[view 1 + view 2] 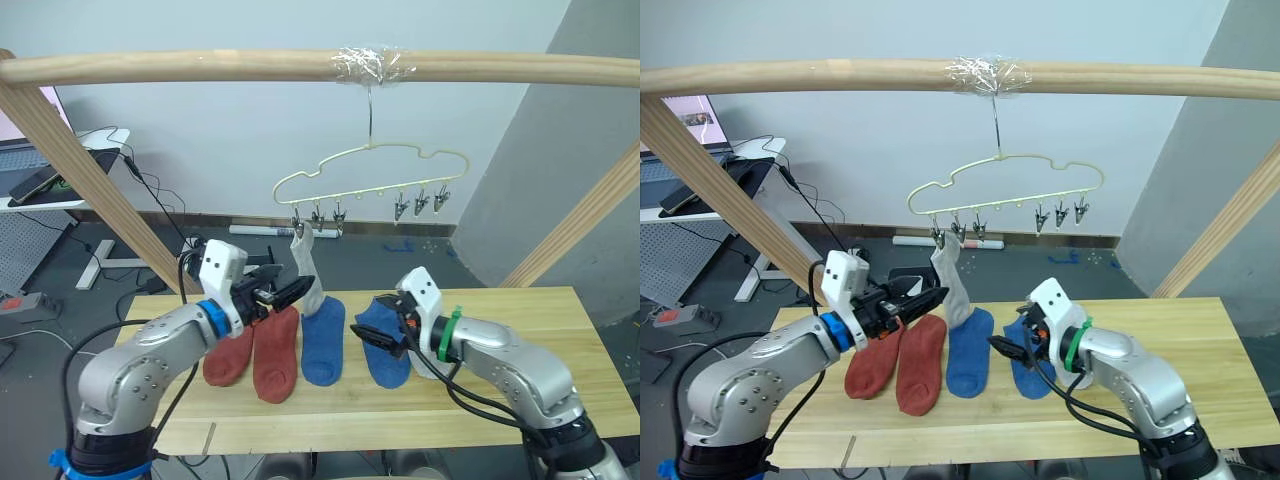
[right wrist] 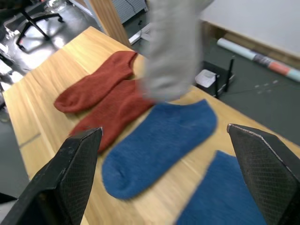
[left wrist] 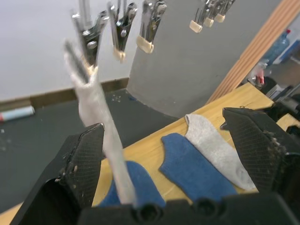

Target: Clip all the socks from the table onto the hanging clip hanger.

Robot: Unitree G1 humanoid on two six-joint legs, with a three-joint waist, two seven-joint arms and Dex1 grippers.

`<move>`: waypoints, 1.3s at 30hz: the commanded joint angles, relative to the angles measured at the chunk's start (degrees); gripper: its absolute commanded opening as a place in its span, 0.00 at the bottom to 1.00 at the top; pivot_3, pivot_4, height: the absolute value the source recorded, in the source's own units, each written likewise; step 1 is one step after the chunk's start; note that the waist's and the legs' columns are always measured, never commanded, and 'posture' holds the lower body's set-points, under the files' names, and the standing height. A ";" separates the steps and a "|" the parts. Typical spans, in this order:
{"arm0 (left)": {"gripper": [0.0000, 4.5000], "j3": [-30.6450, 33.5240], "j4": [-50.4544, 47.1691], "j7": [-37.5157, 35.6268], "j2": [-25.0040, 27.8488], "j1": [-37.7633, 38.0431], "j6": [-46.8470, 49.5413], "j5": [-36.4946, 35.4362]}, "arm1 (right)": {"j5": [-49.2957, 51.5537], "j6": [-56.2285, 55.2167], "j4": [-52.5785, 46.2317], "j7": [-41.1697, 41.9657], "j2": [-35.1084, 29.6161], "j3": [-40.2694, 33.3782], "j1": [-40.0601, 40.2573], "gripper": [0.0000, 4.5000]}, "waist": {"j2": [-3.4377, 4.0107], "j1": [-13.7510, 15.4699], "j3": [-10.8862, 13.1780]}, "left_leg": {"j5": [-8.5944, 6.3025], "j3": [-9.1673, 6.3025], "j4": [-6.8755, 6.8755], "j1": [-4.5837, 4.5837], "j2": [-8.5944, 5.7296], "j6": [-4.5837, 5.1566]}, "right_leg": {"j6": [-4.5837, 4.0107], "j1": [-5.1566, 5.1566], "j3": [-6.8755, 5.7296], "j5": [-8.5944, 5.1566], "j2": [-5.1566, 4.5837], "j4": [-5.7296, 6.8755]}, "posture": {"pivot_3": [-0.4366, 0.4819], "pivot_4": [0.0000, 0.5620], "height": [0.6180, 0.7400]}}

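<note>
Soft, light blue sock (image 1: 323, 343) at frame centre; best pinched at cuff. Both grippers' jaws spread, empty.

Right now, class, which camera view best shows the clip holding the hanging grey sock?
The left wrist view: the clip is close and its jaws bite the grey sock at the top edge. Both eye views show it as a small clip on the clip hanger. The right wrist view shows the sock's lower part.
</note>
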 commanded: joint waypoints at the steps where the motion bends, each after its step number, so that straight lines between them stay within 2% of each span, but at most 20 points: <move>1: 0.92 -3.70 -2.13 1.04 -2.55 -0.71 -3.87 4.71 | 1.64 -0.95 -4.15 0.70 -0.75 -3.52 0.66 1.00 | -0.01 0.00 0.00 | 0.00 0.02 0.00 0.00 0.01 0.00 | 0.00 0.01 0.00 0.00 0.00 0.00 | 0.44 0.22 1.00; 4: 0.75 -5.77 -2.07 2.47 -5.44 -1.56 -7.64 9.38 | 1.04 -1.55 -4.56 0.47 -1.58 -5.06 1.52 1.00 | -0.03 -0.01 0.01 | 0.00 0.06 0.01 -0.01 0.01 0.00 | 0.00 0.01 -0.01 0.00 0.00 0.00 | 0.43 0.23 1.00; 7: 0.56 -9.04 -0.56 4.69 -8.22 -3.01 -14.49 17.63 | 0.43 -3.55 -4.82 0.77 -1.96 -5.96 2.05 1.00 | -0.03 0.03 0.01 | 0.00 0.13 0.03 -0.01 0.01 0.00 | 0.00 0.02 -0.01 0.00 0.00 0.01 | 0.43 0.23 1.00; 10: 0.56 -11.18 1.73 7.55 -11.18 -4.23 -19.51 24.21 | 1.62 -5.33 -5.57 2.12 -2.02 -7.18 1.90 1.00 | -0.03 0.03 0.01 | 0.00 0.17 0.06 -0.01 0.01 0.00 | 0.01 0.05 0.00 0.00 0.00 0.00 | 0.43 0.23 1.00; 14: 0.56 -12.54 5.76 7.26 -14.01 -4.74 -25.00 28.65 | 3.35 -7.02 -5.92 3.79 -1.93 -9.01 1.00 1.00 | -0.04 -0.02 0.01 | 0.00 0.20 0.10 -0.01 0.00 0.01 | 0.01 0.06 0.01 0.01 0.00 0.00 | 0.42 0.23 1.00; 17: 0.45 -13.51 8.50 6.71 -15.29 -4.49 -28.75 31.71 | 4.12 -7.95 -5.97 4.44 -1.48 -9.90 -0.12 1.00 | -0.04 -0.01 0.01 | 0.00 0.18 0.10 -0.01 0.01 0.01 | 0.02 0.06 -0.01 0.01 0.00 0.01 | 0.42 0.23 1.00; 19: 0.33 -13.31 9.51 6.99 -16.06 -4.69 -30.01 32.80 | 4.61 -8.02 -6.08 4.66 -1.41 -10.03 -0.72 1.00 | -0.04 -0.03 0.01 | 0.00 0.19 0.11 -0.01 0.01 0.01 | 0.02 0.06 -0.01 0.01 0.00 0.01 | 0.41 0.23 1.00; 39: 0.33 -10.30 16.78 9.12 -21.39 -6.65 -36.14 38.08 | 9.47 -6.15 -7.71 4.80 -1.61 -10.56 -5.72 1.00 | -0.04 -0.14 0.01 | 0.00 0.16 0.26 -0.02 -0.01 0.01 | 0.07 0.11 -0.03 0.04 0.00 0.08 | 0.40 0.22 1.00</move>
